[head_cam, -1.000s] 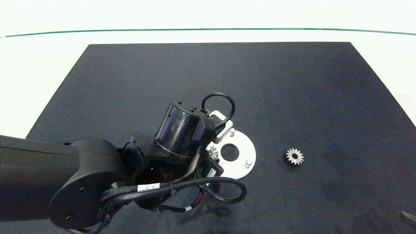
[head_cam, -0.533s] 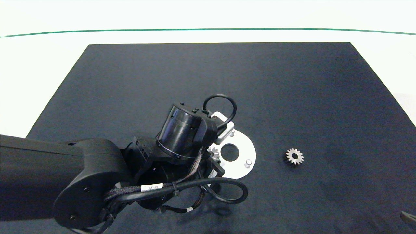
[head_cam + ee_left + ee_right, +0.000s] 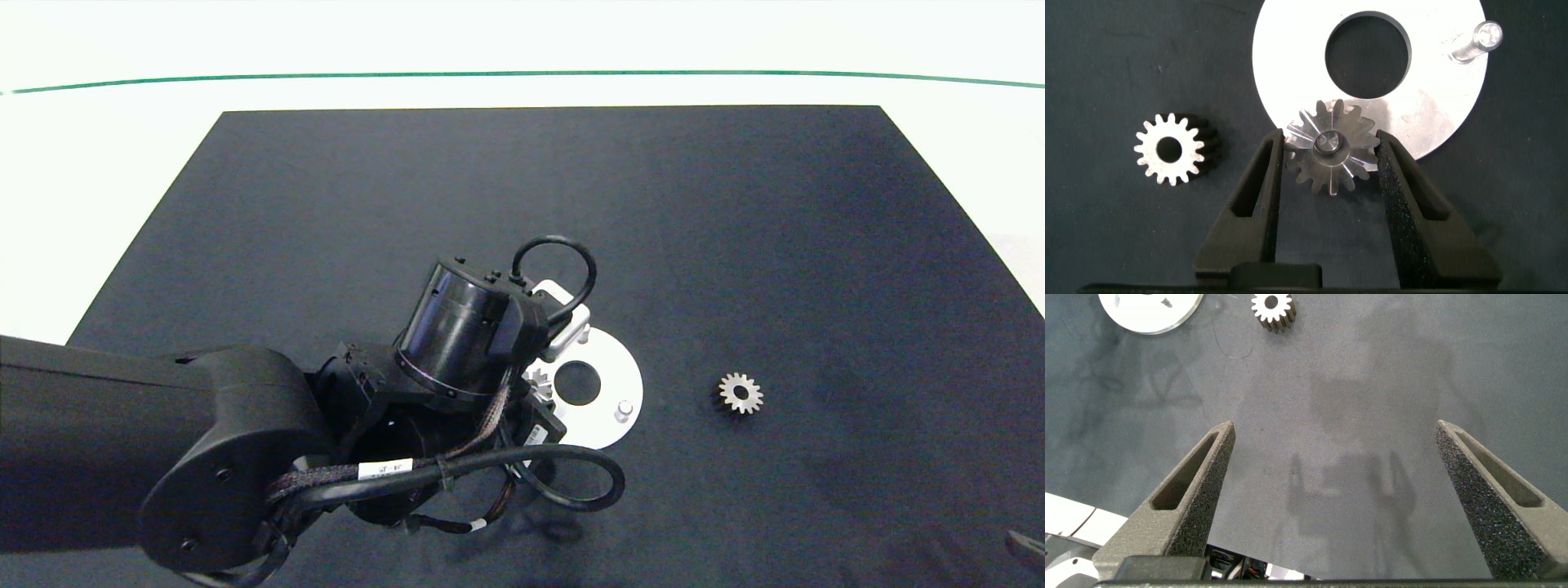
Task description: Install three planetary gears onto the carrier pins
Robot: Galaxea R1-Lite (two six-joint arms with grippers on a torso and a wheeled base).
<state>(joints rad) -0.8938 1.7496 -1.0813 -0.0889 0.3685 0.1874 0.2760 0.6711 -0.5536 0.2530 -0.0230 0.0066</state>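
Sitting on a carrier pin (image 3: pixel 1328 141) at the rim of the white disc (image 3: pixel 1429 114), one planetary gear (image 3: pixel 1331 147) has the pin's top showing through its bore. The left gripper (image 3: pixel 1331 159) brackets this gear, one dark finger (image 3: pixel 1259 180) at each side of its teeth, close against them; whether the pads actually press on the teeth cannot be told. A second pin (image 3: pixel 1473 43) stands bare on the disc, beyond the gripper and off to one side, across the large central hole (image 3: pixel 1369 54). A second gear (image 3: pixel 1169 148) lies flat on the dark mat (image 3: pixel 1110 65) just outside the gripper's finger, clear of the disc.

From above, the left arm (image 3: pixel 204 441) reaches in over the near-left edge of the disc (image 3: pixel 608 359) and hides most of that side; two bare pins (image 3: pixel 624 407) show on the uncovered part. A third gear (image 3: pixel 740 393) lies alone on the mat, well apart from the disc on the side away from the left gripper.

The right gripper (image 3: pixel 1331 490) hangs with its fingers spread wide over bare mat, holding nothing, the third gear (image 3: pixel 1273 308) and the disc's edge (image 3: pixel 1151 314) far ahead of it.
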